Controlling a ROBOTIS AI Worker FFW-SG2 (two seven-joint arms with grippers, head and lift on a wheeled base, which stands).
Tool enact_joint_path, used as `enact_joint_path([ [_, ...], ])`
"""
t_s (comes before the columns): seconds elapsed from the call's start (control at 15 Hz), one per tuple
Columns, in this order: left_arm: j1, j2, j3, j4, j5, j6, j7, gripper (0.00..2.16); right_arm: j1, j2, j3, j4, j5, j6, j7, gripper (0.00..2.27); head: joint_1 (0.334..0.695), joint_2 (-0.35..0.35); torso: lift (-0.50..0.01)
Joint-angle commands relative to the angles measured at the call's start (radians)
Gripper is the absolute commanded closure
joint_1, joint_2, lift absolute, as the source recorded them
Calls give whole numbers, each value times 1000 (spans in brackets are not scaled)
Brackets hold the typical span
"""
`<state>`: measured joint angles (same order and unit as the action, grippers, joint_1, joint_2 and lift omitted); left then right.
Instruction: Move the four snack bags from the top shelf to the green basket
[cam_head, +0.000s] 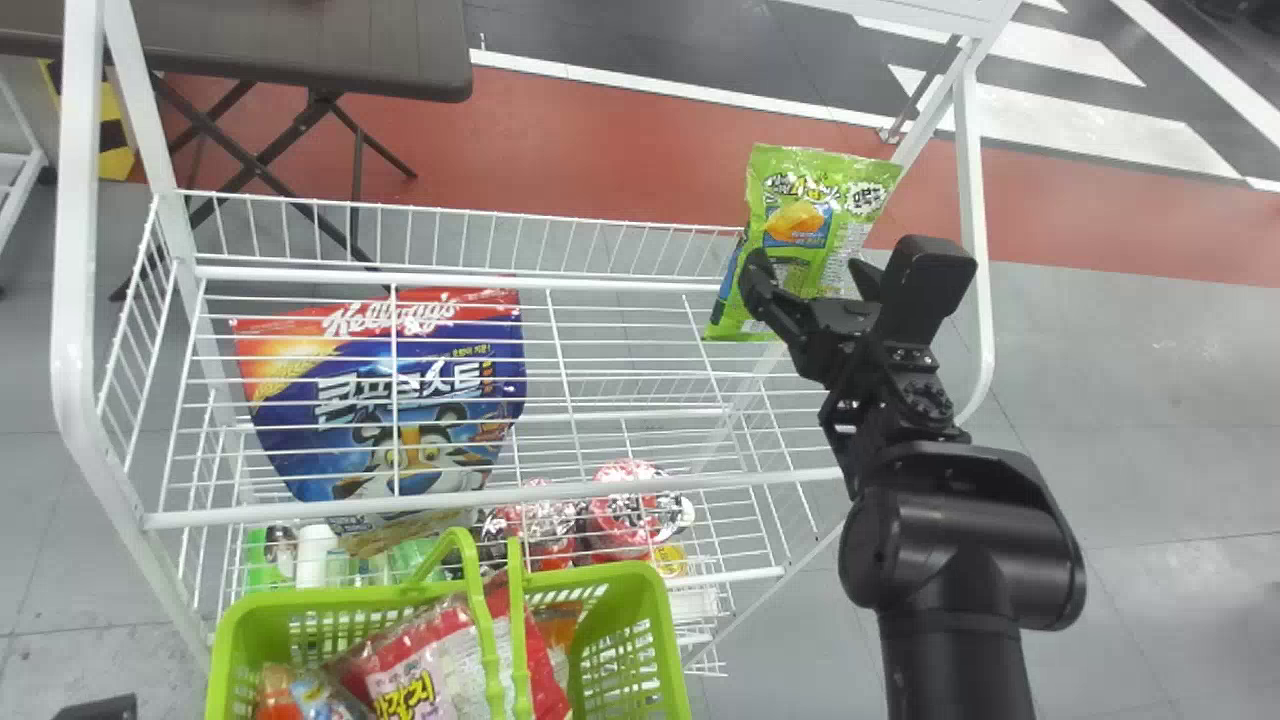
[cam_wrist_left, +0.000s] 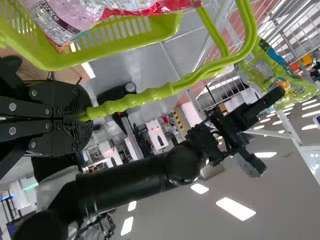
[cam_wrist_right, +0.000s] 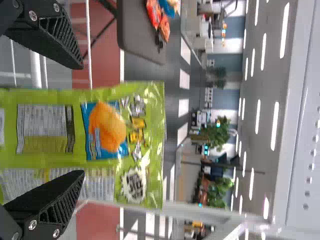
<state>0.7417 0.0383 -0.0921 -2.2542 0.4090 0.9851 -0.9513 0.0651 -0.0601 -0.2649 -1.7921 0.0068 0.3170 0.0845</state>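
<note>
Snack bag (cam_head: 850, 190) is seen on the top shelf (cam_head: 600, 283), toward one o'clock from the green basket (cam_head: 330, 598), whose handle (cam_wrist_left: 140, 99) is clenched by the left end effector (cam_wrist_left: 82, 118). With the right end effector (cam_wrist_right: 81, 120) released around it, the bag could be toppled by an off-centre squeeze.

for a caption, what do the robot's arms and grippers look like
The right arm is black, with smooth, rounded segments. The right gripper has black, tapering fingers with ribbed inner sides and silver screws near their base. The left gripper is black too, with silver screws on its links.
</note>
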Motion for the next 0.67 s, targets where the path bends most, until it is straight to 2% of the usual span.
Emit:
enact_joint_path([
  [0.0,-2,0,-6,-1,-10,5,-1,1426,-36,-3,-20,54,22,-20,-17,66,695,-350,0],
  [0.13,-2,0,-8,-1,-15,11,0,1426,-74,-18,-45,114,32,-20,-12,66,695,-350,0],
  [0.33,-5,-8,-8,2,-21,17,3,1426,-113,-57,-59,161,35,4,43,87,695,-350,0],
  [0.47,-7,-11,-11,5,-30,17,9,1426,-157,-66,-88,189,24,69,144,130,695,-350,0],
  [0.6,-7,-14,-11,7,-32,17,11,1426,-173,-70,-88,212,30,87,173,194,695,-350,0],
])
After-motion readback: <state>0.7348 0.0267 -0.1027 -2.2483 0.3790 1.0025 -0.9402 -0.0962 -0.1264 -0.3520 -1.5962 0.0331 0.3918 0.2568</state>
